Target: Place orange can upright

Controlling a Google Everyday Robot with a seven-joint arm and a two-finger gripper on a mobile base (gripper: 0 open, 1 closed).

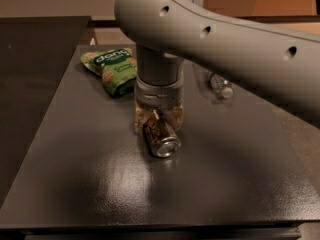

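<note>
Your gripper (pixel 158 124) sits low on the table (pixel 75 179), straight above the orange can (pixel 162 139). Its fingers (pixel 139 120) are only partway closed on either side of the can's far half and are still closing on it. The can lies on its side near the middle of the table, with its shiny silver end facing the camera.

The main risk, as I judge it, is slip. The can is a smooth, round aluminium cylinder, and a hold this far from its middle could let it swivel or squirt out as you tip it up. Squeeze too hard and the thin wall may dent. The table is dark, glossy and hard, so a dropped can would likely roll. Release it before its narrow base sits flat and it could topple.

Behind the gripper lie a soft, crinkly green snack bag (pixel 112 70) and a clear plastic bottle (pixel 220 85), both apart from the can. A wide swing of the grey arm (pixel 225 36) might brush them.
</note>
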